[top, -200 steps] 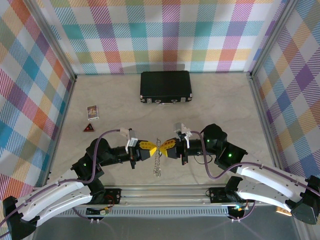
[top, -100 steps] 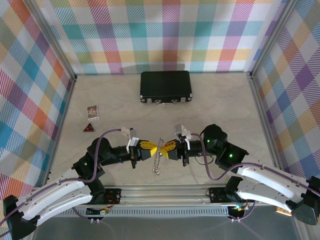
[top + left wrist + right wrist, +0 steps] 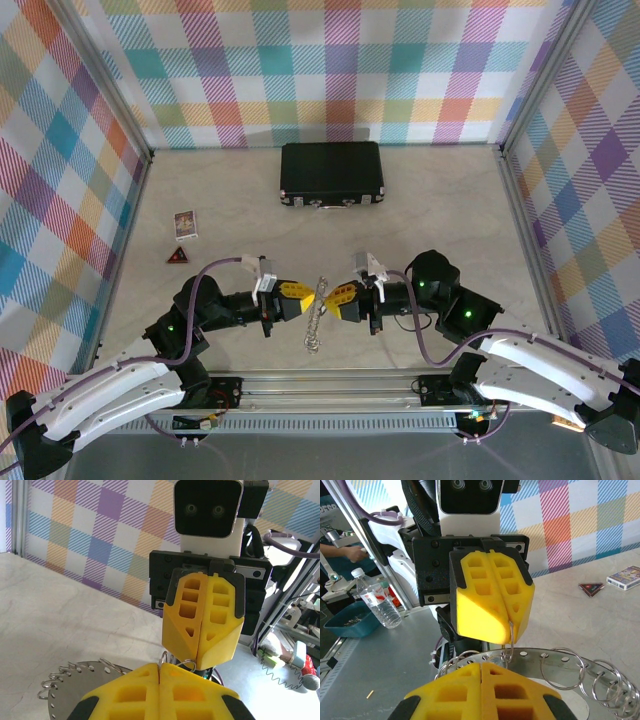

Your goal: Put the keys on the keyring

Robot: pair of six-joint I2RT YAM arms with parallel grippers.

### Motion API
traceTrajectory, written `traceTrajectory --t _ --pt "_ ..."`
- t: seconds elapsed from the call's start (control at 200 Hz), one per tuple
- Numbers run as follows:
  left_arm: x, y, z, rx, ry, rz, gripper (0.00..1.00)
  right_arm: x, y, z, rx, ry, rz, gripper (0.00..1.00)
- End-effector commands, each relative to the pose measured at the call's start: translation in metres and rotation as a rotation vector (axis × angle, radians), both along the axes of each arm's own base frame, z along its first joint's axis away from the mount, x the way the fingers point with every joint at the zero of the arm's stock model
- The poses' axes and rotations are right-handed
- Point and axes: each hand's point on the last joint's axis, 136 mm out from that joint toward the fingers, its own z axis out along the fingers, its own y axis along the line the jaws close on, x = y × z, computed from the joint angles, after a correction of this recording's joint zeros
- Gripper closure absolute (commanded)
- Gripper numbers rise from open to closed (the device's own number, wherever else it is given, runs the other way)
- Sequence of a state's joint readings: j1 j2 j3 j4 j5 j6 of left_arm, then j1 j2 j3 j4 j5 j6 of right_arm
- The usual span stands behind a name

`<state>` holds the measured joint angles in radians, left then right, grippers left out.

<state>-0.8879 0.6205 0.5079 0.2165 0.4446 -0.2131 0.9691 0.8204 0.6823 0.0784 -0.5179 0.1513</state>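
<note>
From above, my left pincer [image 3: 305, 297] and my right pincer [image 3: 331, 298] meet tip to tip at 6 o'clock of the table's middle. Both are clenched. The keys [image 3: 315, 322] hang between them as a short silvery chain that trails toward 6 o'clock. A black case [image 3: 331, 173] lies far off at 12 o'clock, and a small card box [image 3: 186, 224] lies at 10 o'clock.

In my left wrist view, the left pincer [image 3: 160, 667] is pressed tight at 6 o'clock. The right pincer [image 3: 201, 661] faces it at 12 o'clock with no gap between its fingers. The keys [image 3: 65, 700] show at 8 o'clock as a flat plate edged with rings.

In my right wrist view, the right pincer [image 3: 481, 667] is clenched at 6 o'clock. At 12 o'clock the left pincer [image 3: 507, 626] pinches the keyring [image 3: 509, 640], a thin loop that comes out of its seam. The keys [image 3: 532, 656] curve off toward 4 o'clock. I cannot tell whether my right pincer grasps anything.
</note>
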Motion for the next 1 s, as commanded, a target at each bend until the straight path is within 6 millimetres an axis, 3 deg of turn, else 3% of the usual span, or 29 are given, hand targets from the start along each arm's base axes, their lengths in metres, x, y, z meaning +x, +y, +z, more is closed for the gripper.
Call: traceTrajectory --t 0.0,0.36,0.555,0.805,0.995 --pt "0.005 0.009 0.042 -0.112 -0.073 0.052 1.00 -0.016 -0.004 0.014 0.030 -0.024 0.073 1.00" --pt "0.004 0.008 0.048 -0.137 -0.089 0.044 1.00 -0.015 -0.003 0.018 0.040 -0.023 0.073 1.00" --pt "0.002 0.008 0.052 -0.117 -0.140 0.039 1.00 -0.006 -0.009 0.030 0.054 0.003 -0.010 0.79" --pt "-0.005 0.008 0.076 -0.122 -0.271 0.016 1.00 0.003 -0.017 0.056 0.089 0.027 -0.080 0.58" --pt "-0.013 0.005 0.092 -0.162 -0.327 -0.032 1.00 0.014 -0.018 0.075 0.121 0.054 -0.104 0.58"
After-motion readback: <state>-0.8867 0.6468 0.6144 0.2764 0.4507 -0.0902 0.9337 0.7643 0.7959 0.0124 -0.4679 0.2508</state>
